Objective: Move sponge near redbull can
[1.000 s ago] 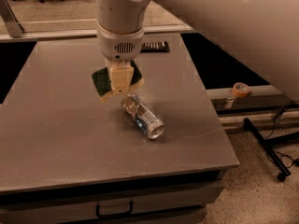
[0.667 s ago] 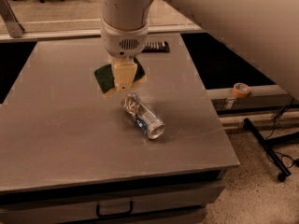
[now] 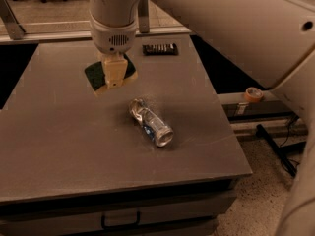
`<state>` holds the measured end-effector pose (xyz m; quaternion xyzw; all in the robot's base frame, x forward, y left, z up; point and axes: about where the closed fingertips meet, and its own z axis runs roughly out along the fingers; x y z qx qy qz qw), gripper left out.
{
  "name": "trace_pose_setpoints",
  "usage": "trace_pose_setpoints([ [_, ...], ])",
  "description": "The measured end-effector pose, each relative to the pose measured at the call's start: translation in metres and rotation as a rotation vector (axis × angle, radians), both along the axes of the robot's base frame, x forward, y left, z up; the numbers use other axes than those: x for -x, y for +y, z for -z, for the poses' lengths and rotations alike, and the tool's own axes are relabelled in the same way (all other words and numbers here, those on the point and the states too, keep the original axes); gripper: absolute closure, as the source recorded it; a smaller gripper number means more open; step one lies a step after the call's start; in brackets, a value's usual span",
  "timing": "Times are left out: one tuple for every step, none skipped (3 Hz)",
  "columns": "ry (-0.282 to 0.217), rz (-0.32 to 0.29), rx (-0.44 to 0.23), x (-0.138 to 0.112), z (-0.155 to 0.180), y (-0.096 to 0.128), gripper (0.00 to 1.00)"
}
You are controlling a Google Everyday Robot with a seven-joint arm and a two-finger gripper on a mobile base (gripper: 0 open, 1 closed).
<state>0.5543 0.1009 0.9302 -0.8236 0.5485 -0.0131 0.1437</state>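
Note:
The sponge (image 3: pixel 94 74), dark green on top with a pale yellow base, is at the back left of the grey table (image 3: pixel 59 146). My gripper (image 3: pixel 113 80) comes down from above and its pale fingers are closed across the sponge's middle, hiding part of it. The redbull can (image 3: pixel 150 122), silver with blue markings and dented, lies on its side near the table's centre. It is a short way to the front right of the sponge and does not touch it.
A dark flat ridged object (image 3: pixel 160 49) lies at the table's back edge. An orange tape roll (image 3: pixel 253 93) sits on a lower ledge to the right. The big white arm (image 3: pixel 236 28) spans the upper right. A drawer handle (image 3: pixel 120 220) is below the table's front.
The gripper and the sponge have moved together to the left and towards the back, a little farther from the can. The can has not moved.

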Motion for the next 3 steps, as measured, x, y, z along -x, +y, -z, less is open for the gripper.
trace_pose_setpoints([
  [0.04,-0.025,-0.022,-0.002,0.02,0.019,1.0],
  [0.09,-0.025,-0.035,0.003,0.045,0.029,0.85],
  [0.127,-0.023,-0.04,0.008,0.062,0.033,0.61],
])
